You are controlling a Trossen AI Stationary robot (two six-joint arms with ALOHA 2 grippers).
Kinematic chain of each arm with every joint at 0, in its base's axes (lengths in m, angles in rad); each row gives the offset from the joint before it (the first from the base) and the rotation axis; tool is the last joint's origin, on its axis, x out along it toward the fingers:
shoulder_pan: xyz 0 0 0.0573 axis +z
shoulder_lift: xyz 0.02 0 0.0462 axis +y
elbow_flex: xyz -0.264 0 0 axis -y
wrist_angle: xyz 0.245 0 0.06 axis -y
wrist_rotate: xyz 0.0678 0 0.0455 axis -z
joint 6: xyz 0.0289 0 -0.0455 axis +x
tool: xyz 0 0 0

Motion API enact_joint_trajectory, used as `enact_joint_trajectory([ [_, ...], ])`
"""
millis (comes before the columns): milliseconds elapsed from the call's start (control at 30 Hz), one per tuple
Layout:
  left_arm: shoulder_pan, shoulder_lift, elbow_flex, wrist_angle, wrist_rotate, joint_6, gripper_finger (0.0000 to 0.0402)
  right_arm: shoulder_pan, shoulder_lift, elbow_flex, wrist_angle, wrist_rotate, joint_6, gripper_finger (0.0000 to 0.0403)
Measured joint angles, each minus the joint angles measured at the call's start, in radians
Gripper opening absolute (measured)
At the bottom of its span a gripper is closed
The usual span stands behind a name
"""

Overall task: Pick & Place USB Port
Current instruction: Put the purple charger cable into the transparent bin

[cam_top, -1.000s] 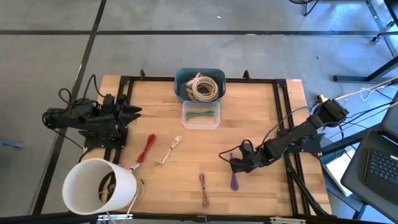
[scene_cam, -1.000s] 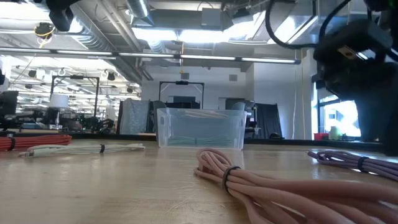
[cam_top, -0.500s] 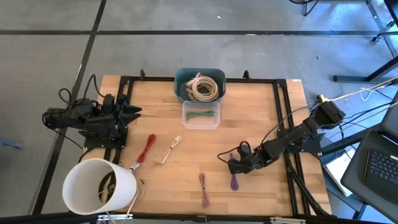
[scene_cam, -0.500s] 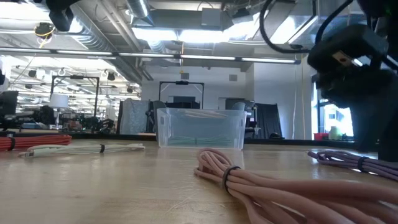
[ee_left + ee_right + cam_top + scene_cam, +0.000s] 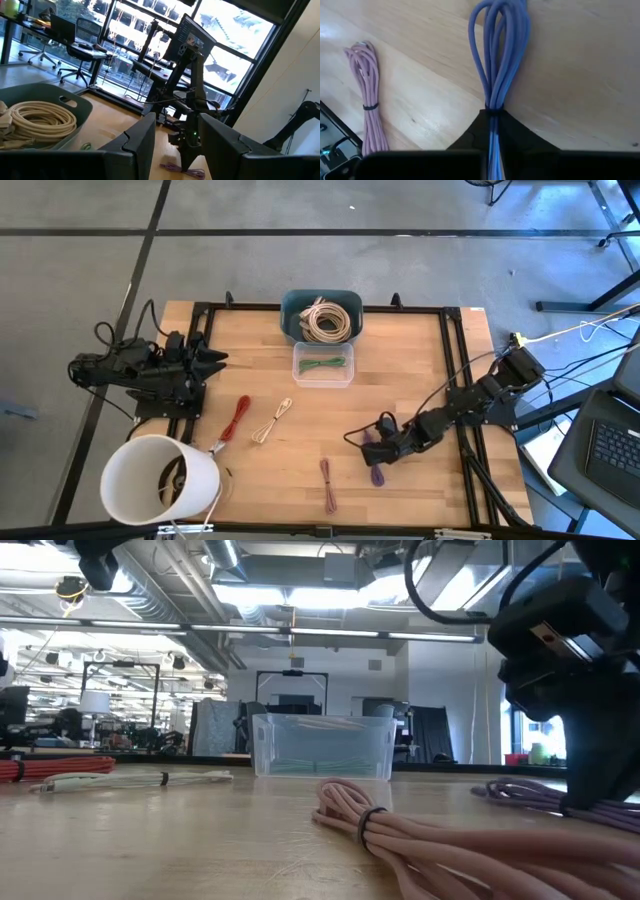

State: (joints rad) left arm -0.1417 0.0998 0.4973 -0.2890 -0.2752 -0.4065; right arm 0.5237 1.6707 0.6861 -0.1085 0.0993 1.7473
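The right end effector (image 5: 492, 131) is pinched narrow on the purple cable bundle (image 5: 499, 55), its fingers meeting just at the tie that binds the loops. In the high view this end effector (image 5: 381, 448) sits low on the desk (image 5: 420, 360), right of centre in the lower half of the frame, with the bundle (image 5: 376, 472) trailing out beneath it toward the bottom edge.

The bundle looks light and limp. I judge it will sag and swing when lifted, and single strands could slip free if caught loosely. The tie is the sensible place to hold it, since all the loops are gathered there.

The right wrist view alone shows the closure on the tie; the high view shows only dark fingers over the purple strands. It also shows the pink cable bundle (image 5: 366, 95) lying apart at the frame's left.

The high view alone gives the layout: a clear tray (image 5: 323, 365) with green cable at upper centre, a teal bin (image 5: 293, 307) of beige cable just above it, red (image 5: 236, 420) and cream (image 5: 273, 420) bundles at lower left.

The left end effector (image 5: 172, 150) waits at the desk's left edge, fingers spread apart.

The low view shows the purple strands (image 5: 520, 794) resting on the desk at the right.
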Motion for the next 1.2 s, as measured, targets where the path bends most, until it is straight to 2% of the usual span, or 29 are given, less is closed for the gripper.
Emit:
enact_joint_trajectory([
  [67,0.000,0.000,0.000,0.000,0.000,0.000,0.0143,-0.001,-0.006,0.001,-0.001,0.033,0.001,0.0016],
  [167,0.000,0.000,0.000,0.000,0.000,0.000,0.0143,-0.012,-0.030,0.026,-0.052,0.208,-0.060,0.0007],
  [267,0.000,0.000,0.000,0.000,0.000,0.000,0.0143,-0.037,-0.089,0.087,-0.078,0.352,-0.192,0.0006],
  [333,0.000,0.000,0.000,0.001,0.000,0.000,0.0143,-0.063,-0.147,0.136,-0.077,0.402,-0.323,0.0006],
  [500,0.000,0.000,0.000,0.000,0.000,0.000,0.0143,-0.168,-0.240,0.300,-0.103,0.538,-0.836,0.0004],
  [600,0.000,0.000,0.000,0.001,0.000,0.000,0.0143,-0.265,-0.249,0.402,-0.167,0.437,-1.135,0.0004],
  [700,0.000,0.000,0.000,0.001,0.000,0.000,0.0143,-0.420,-0.240,0.502,-0.275,0.283,-1.323,0.0004],
  [833,0.000,0.000,0.000,0.000,0.000,0.000,0.0143,-0.638,-0.193,0.610,-0.489,0.119,-1.445,0.0004],
  [1000,0.000,0.000,0.000,-0.002,0.000,0.000,0.0143,-0.823,-0.091,0.778,-0.591,-0.110,-1.557,0.0004],
  [1100,0.000,0.000,0.000,-0.002,0.000,0.000,0.0143,-0.844,0.017,0.919,-0.703,-0.135,-1.680,0.0004],
  [1200,0.000,0.000,0.000,-0.001,0.002,0.000,0.0143,-0.833,0.143,1.077,-0.876,-0.108,-1.814,0.0004],
])
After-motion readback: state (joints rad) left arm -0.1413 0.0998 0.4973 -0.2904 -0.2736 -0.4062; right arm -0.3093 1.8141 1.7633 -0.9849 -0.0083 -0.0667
